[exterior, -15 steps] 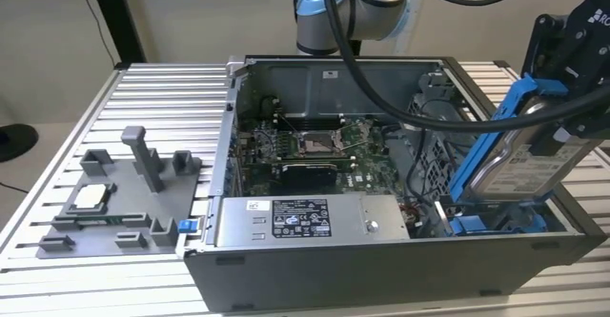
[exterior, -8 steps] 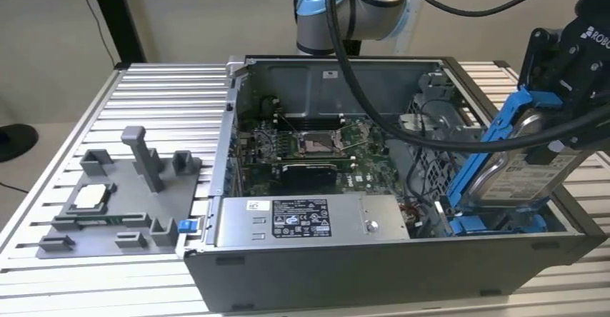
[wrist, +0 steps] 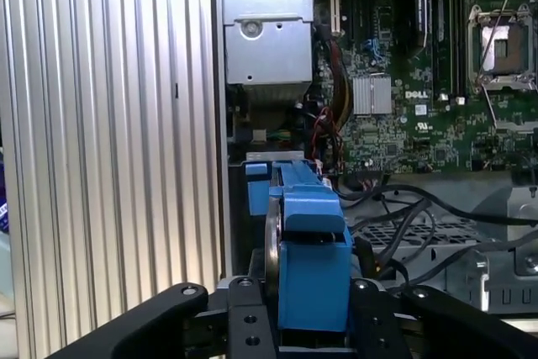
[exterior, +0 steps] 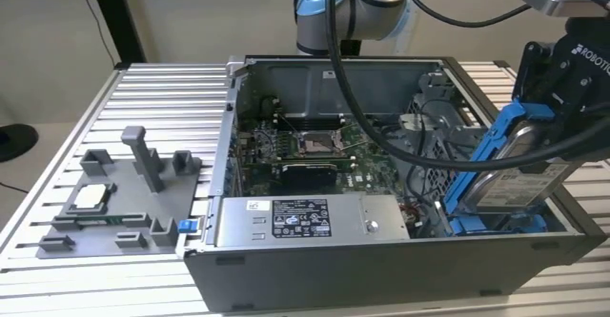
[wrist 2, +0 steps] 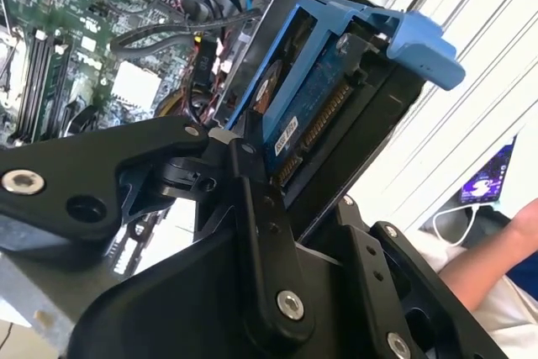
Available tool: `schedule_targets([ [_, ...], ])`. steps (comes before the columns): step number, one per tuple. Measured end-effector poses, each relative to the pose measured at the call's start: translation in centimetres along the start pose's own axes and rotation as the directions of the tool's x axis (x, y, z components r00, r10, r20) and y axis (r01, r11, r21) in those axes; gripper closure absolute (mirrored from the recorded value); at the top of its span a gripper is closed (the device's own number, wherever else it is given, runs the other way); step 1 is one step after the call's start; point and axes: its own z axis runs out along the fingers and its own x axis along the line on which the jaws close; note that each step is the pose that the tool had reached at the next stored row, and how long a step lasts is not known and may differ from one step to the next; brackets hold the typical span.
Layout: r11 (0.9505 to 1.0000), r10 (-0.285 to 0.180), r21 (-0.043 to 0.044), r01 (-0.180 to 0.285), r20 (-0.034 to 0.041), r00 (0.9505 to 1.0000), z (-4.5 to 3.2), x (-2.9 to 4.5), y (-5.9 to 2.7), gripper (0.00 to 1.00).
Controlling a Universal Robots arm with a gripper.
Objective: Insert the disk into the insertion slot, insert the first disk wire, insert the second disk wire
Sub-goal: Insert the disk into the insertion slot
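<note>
Jaws of black gripper [exterior: 545, 121] clamp tilted silver hard drive in blue carrier [exterior: 519, 181]; align squarely with blue-railed grey metal bay [exterior: 496, 225] before pressing.

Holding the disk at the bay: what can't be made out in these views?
- Insertion slot floor: exterior view, hidden by the disk and the case wall.
- Disk's lower end: first wrist view, behind its blue carrier and the gripper.
- Which black cables serve the disk: cannot tell.

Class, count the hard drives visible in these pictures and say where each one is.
1. The disk is held tilted by the claw, lower end at the insertion slot on the exterior view's right of the computer case. More may be hidden inside.
</note>
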Motion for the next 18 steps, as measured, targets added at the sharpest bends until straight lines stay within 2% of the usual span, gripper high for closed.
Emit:
schedule_targets([
  [18,1.0000,0.000,-0.0004,0.000,0.0035,1.0000,2.80,-0.02,-0.11,1.00],
])
